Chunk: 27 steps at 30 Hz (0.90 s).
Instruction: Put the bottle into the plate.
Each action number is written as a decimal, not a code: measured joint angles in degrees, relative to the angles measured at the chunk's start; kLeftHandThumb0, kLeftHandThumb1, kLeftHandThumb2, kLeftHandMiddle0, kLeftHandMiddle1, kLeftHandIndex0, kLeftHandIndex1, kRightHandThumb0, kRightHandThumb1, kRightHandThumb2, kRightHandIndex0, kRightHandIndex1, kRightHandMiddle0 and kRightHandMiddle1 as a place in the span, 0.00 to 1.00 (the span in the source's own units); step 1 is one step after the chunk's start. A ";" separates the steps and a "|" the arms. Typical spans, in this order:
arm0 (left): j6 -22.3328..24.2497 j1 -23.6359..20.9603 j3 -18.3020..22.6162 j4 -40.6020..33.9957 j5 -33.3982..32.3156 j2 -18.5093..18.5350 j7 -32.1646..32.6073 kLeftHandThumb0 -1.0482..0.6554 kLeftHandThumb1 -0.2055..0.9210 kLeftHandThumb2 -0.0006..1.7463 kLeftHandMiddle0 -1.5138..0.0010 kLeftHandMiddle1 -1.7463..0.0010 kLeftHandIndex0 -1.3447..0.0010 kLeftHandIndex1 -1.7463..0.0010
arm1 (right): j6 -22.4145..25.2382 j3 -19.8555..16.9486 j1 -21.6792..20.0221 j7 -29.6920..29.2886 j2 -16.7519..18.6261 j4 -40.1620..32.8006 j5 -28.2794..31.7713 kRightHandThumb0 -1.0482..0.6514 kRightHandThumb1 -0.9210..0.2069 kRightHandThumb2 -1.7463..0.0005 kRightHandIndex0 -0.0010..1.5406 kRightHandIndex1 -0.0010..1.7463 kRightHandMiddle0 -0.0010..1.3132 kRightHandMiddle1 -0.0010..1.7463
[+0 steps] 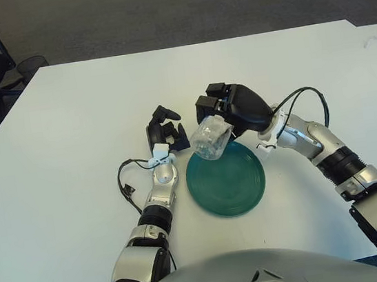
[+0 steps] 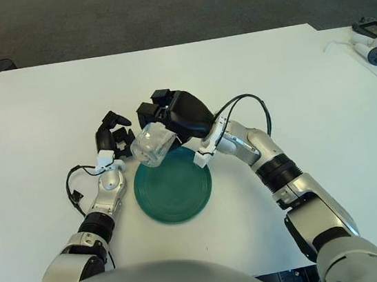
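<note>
Bottle (image 1: 211, 140) first, left eye view: it hangs tilted, base end pointing down-left, over the far-left rim of the plate (image 1: 225, 178), clamped in the right hand (image 1: 229, 108). Whether it already touches the rim, can't tell. You want it inside the dish, not perched on the edge, so bring the wrist a bit toward the plate's middle before lowering. Go down slow, lay it on its side w/ the body flat in the well; a clear round bottle will likely roll, so let go only once it's settled. Left hand (image 1: 165, 134) shows just left of the plate, fingers loosely curled on nothing; keep clear of it, since the bottle is close to it.

Right eye view: bottle (image 2: 154, 145) sits below and left of the palm, fingers (image 2: 158, 109) wrapped over its upper, far side, so the body sticks out toward the left hand (image 2: 114, 137). Lower part is free of the fingers; you can set that down first on the plate (image 2: 173, 185), then spread the fingers and lift straight up.
</note>
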 measured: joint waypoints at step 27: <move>1.51 -0.47 -0.87 0.34 1.99 0.34 2.08 0.31 0.34 0.85 0.13 0.00 0.47 0.00 | -3.56 0.05 2.53 -0.71 -1.21 -0.90 -7.29 0.35 0.50 0.28 0.72 1.00 0.44 1.00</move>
